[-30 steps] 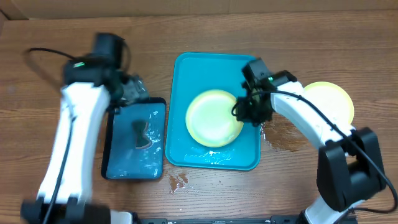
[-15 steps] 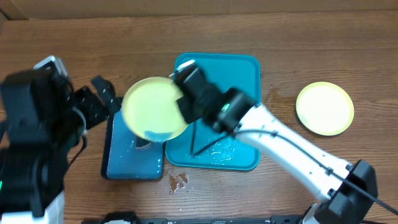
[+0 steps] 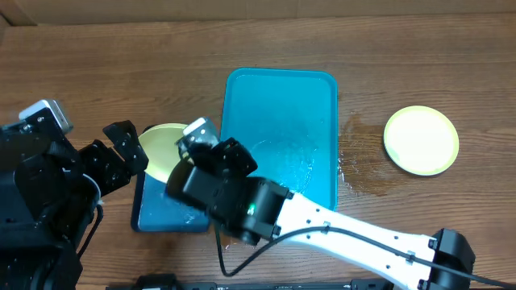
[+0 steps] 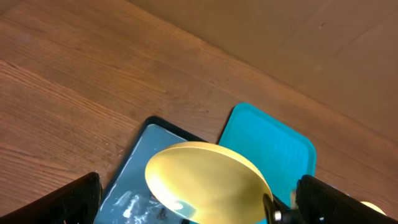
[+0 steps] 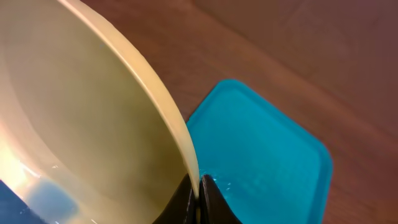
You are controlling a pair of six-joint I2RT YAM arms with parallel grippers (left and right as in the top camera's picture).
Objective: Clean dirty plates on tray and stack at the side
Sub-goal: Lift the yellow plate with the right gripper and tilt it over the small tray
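My right gripper [image 3: 184,153] is shut on the rim of a pale yellow-green plate [image 3: 160,143] and holds it tilted over the small dark-rimmed blue tray. In the right wrist view the fingers [image 5: 199,194] pinch the plate [image 5: 81,124], which has a wet bluish patch low on its face. The turquoise tray [image 3: 278,113] holds only water streaks. A second yellow-green plate [image 3: 421,140] lies on the table at the right. My left gripper [image 3: 129,153] is open and empty, just left of the held plate [image 4: 205,180]. The blue plate is out of view.
The small dark-rimmed blue tray [image 3: 153,213] sits left of the turquoise tray and is wet inside [image 4: 134,190]. Water spots lie on the wood by the turquoise tray's right edge [image 3: 355,181] and front [image 3: 230,235]. A cardboard wall runs along the back.
My right arm lifted the yellow-green plate off the turquoise tray and carried it left over the small tray. My left arm rose and now faces the plate with open fingers.
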